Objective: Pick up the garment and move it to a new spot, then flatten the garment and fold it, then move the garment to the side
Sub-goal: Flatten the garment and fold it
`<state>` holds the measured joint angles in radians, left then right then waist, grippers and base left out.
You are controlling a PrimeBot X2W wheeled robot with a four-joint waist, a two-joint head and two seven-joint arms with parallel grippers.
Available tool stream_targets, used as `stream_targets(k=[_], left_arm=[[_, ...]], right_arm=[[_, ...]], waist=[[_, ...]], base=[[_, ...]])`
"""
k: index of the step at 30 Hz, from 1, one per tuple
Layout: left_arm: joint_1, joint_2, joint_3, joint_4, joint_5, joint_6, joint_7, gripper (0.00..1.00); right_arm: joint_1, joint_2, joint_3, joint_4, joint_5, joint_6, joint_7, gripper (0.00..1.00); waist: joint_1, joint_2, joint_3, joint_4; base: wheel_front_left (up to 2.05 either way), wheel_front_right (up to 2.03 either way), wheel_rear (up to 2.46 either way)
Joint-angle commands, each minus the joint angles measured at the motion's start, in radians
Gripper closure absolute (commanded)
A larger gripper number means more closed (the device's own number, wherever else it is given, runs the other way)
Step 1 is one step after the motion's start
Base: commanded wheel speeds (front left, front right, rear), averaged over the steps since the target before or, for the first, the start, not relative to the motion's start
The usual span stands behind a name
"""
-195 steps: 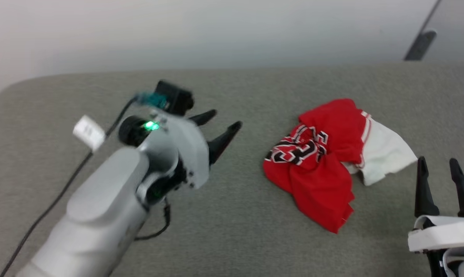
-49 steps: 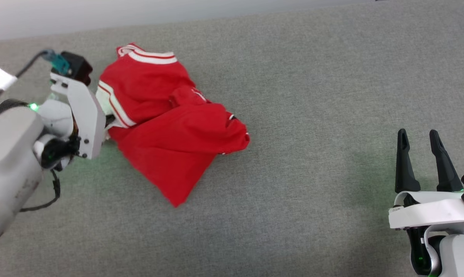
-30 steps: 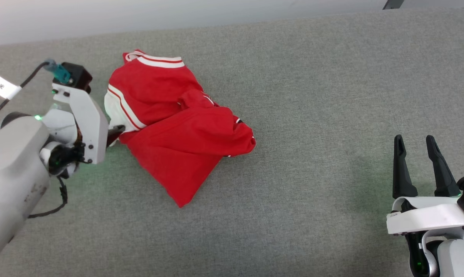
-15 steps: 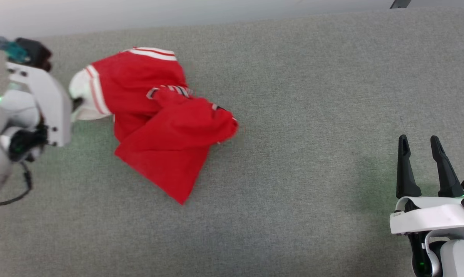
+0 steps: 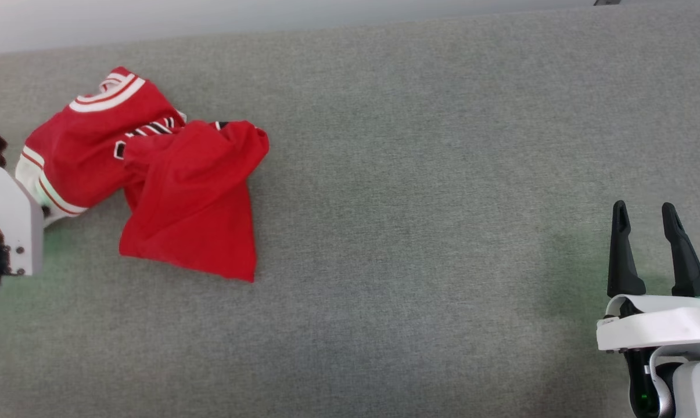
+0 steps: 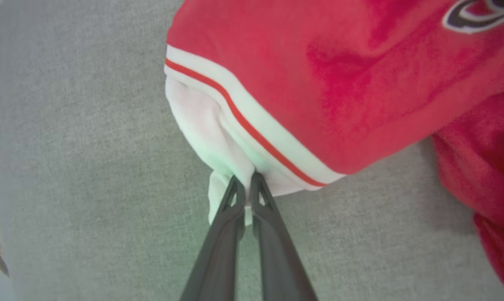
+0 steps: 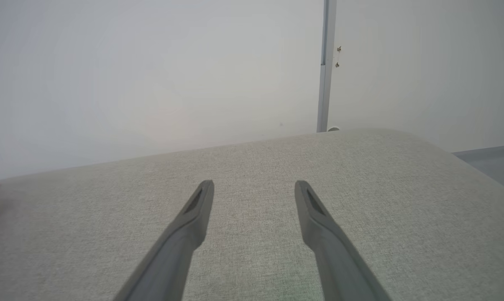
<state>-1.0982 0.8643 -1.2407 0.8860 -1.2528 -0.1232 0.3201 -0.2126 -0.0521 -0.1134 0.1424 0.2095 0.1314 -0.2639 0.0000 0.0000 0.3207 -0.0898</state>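
Grey cushion (image 5: 419,174), left end: left gripper (image 6: 245,188) clamps the garment (image 5: 169,174) by its white sleeve (image 6: 201,125), right gripper (image 5: 643,204) idles wide, so best lift clear before carrying.

My left gripper (image 6: 244,180) sits low at the left side of the grey padded surface (image 5: 419,174), fingers pinched tight on the garment's (image 6: 302,71) white sleeve. My right gripper (image 5: 643,208) hovers over its right side, fingers spread and empty, pointing away.
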Motion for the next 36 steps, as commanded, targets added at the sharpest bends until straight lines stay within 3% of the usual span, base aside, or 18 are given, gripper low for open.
stream_targets(k=[1,3,5,6,7,14,18,22,27,31,36], left_arm=[[0.015,-0.003,0.001,0.008,-0.001,0.001,-0.008,1.0],[0.028,-0.013,0.0,0.023,-0.005,0.002,-0.013,1.0],[0.033,-0.022,-0.001,0.037,0.006,0.007,-0.033,0.54],[0.03,-0.027,0.002,0.04,0.005,0.006,-0.045,0.15],[0.023,-0.028,0.003,0.04,0.009,0.005,-0.054,0.0],[-0.083,-0.009,-0.009,-0.045,0.108,0.002,-0.095,0.0],[-0.128,-0.042,-0.01,-0.187,0.117,-0.001,-0.069,0.0],[-0.107,-0.072,-0.015,-0.37,0.052,-0.003,0.056,0.0],[-0.084,-0.068,-0.031,-0.508,0.072,0.025,0.255,0.0],[-0.066,-0.073,-0.035,-0.523,0.063,0.038,0.361,0.0],[-0.041,-0.108,-0.036,-0.446,0.082,0.042,0.349,0.03]], right_arm=[[0.007,0.002,0.001,-0.002,-0.009,-0.001,-0.001,0.0],[0.005,0.002,0.009,-0.001,-0.012,-0.001,0.0,0.0],[0.001,0.001,0.014,0.001,-0.013,-0.001,0.0,0.0],[0.0,0.001,0.013,0.001,-0.014,-0.001,0.0,0.0],[0.002,0.001,0.012,0.001,-0.014,-0.001,0.0,0.0],[0.02,0.001,0.016,0.004,-0.007,-0.001,0.0,0.0],[0.024,0.001,0.024,0.009,0.005,-0.001,0.0,0.0],[0.027,0.001,0.036,0.016,0.016,-0.001,0.0,0.0],[0.017,0.001,0.046,0.014,0.028,-0.001,0.0,0.0],[0.01,0.002,0.05,0.012,0.03,-0.001,0.0,0.0],[0.003,0.002,0.056,0.013,0.035,-0.001,-0.001,0.0]], waist=[[0.0,0.0,-0.001,0.009],[0.0,0.0,-0.005,0.016],[0.0,0.0,-0.01,0.021],[0.0,0.0,-0.013,0.024],[0.0,0.0,-0.017,0.027],[0.0,0.0,-0.034,0.038],[0.0,0.0,-0.043,0.038],[0.0,0.0,-0.051,0.03],[0.0,0.0,-0.045,0.009],[0.0,0.0,-0.034,-0.008],[0.0,0.0,-0.023,-0.025]], base=[[0.0,0.0,0.0],[0.0,0.0,0.0],[0.0,0.0,0.0],[0.0,0.0,0.0],[0.0,0.0,0.0],[0.0,0.0,0.0],[0.0,0.0,0.0],[0.0,0.0,0.0],[0.0,0.0,0.0],[0.0,0.0,0.0],[0.0,0.0,0.0]])
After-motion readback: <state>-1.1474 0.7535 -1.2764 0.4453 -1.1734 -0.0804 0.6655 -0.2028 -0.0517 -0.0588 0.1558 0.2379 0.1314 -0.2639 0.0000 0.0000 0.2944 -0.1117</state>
